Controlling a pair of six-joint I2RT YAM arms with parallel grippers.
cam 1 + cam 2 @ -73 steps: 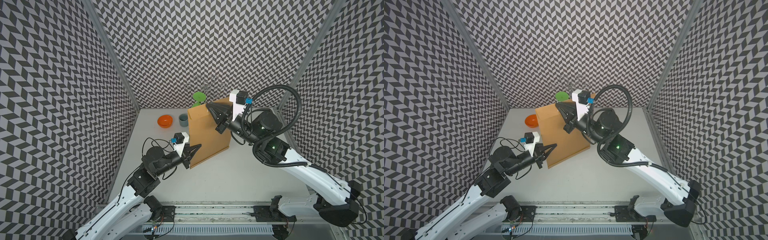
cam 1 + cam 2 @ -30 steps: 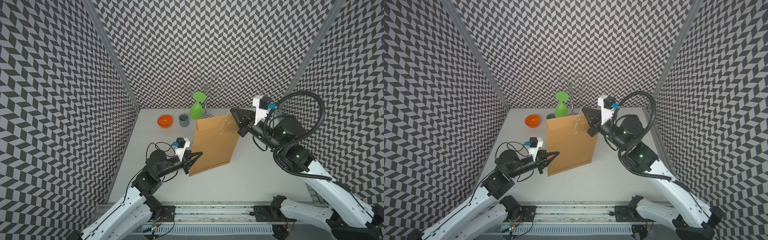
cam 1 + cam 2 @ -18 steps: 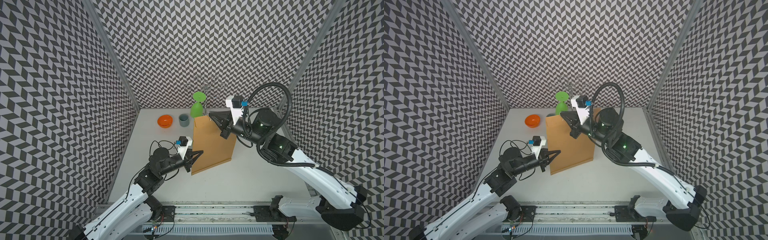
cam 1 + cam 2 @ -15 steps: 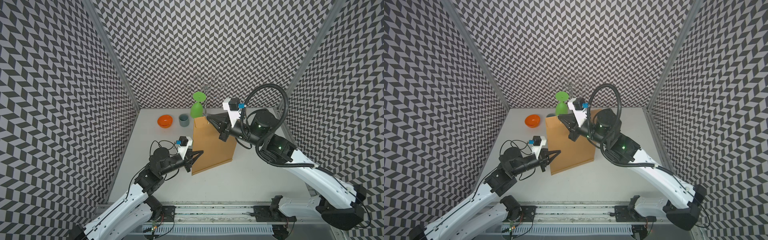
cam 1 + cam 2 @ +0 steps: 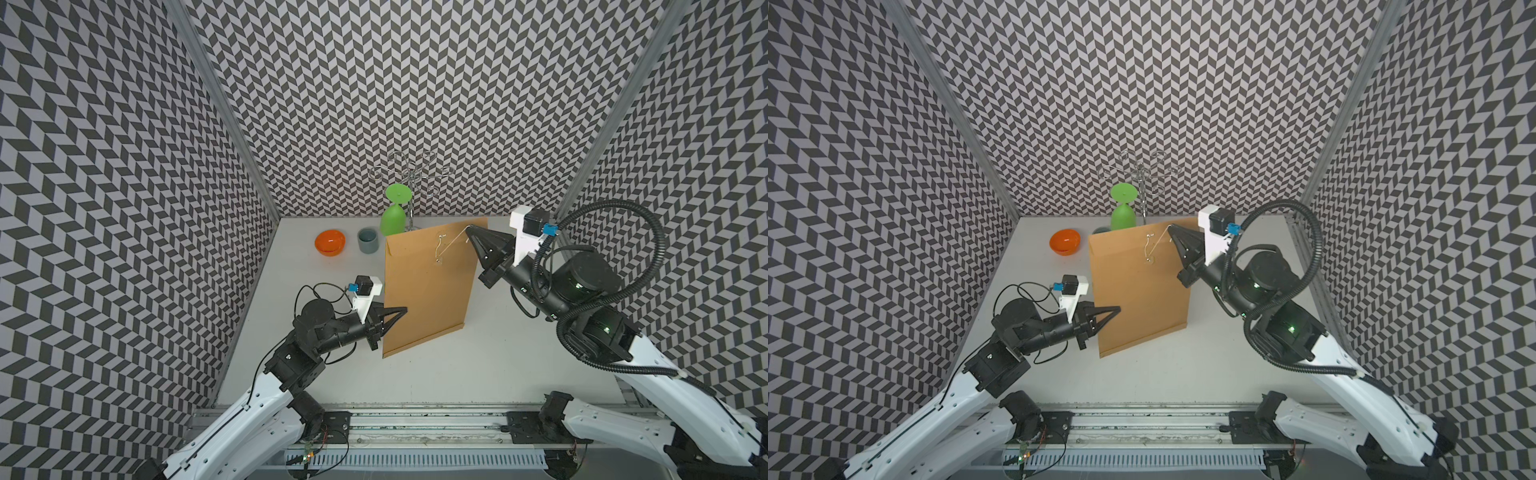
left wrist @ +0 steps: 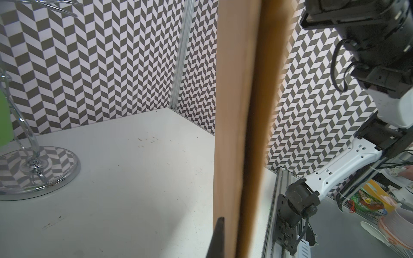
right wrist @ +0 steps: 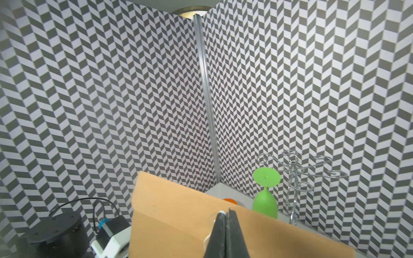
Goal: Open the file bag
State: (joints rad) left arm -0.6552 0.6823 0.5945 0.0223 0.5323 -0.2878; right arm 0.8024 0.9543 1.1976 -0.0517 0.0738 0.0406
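Note:
The file bag (image 5: 428, 291), a brown paper envelope, stands upright above the table, its flap side facing the camera in both top views (image 5: 1138, 291). My left gripper (image 5: 405, 309) is shut on its lower left edge; in the left wrist view the file bag (image 6: 237, 111) is edge-on, with one finger (image 6: 220, 234) against it. My right gripper (image 5: 468, 228) is shut on the thin white string (image 5: 451, 243) at the top right corner. The string runs taut to the small button (image 5: 438, 261). The right wrist view shows the closed tips (image 7: 225, 211) pinching the string (image 7: 209, 236).
Behind the bag stand an orange bowl (image 5: 330, 242), a grey cup (image 5: 368, 240), an upturned green goblet (image 5: 394, 214) and a wire glass rack (image 5: 411, 174). Chevron-patterned walls close in the table on three sides.
My right gripper swung left across the top of the bag with the string, then back out to the right. The left gripper kept its hold on the edge.

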